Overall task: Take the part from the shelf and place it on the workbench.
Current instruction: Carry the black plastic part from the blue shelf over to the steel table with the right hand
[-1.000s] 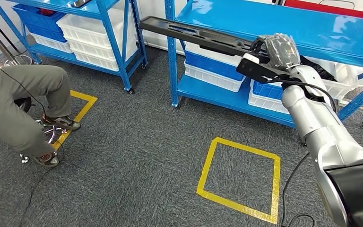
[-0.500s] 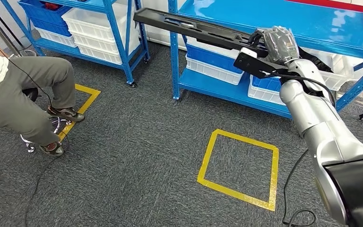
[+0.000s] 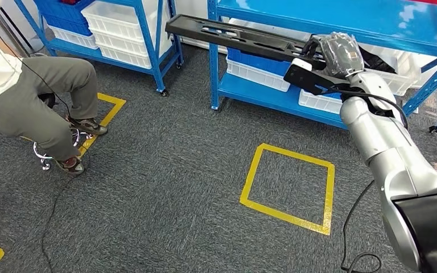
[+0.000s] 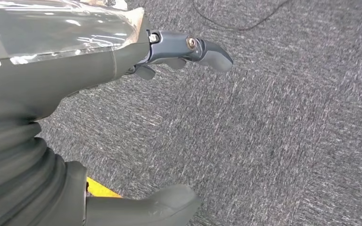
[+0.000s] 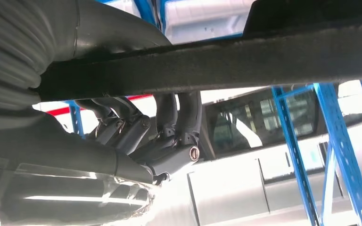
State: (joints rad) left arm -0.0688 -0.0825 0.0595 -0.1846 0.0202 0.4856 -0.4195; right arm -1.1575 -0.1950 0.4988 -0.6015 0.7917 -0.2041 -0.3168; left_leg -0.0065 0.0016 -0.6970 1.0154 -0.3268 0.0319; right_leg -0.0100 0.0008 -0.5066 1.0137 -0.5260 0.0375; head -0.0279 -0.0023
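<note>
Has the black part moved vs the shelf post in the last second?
Cannot tell: the camera shifted. The black part still crosses the blue shelf post, held by the right hand.

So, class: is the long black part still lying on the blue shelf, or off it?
Off it. The right robot hand grips the black part at one end, its length jutting over the carpet.

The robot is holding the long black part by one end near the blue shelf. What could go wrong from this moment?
1. The right robot hand grips the long black part at one end only, so the free length sticks out far; it may tilt or slip in the grasp.
2. The part crosses in front of the blue shelf post; turning could knock its free end against it.
3. A seated person is on that side; a wide swing of the part might come close to them.
</note>
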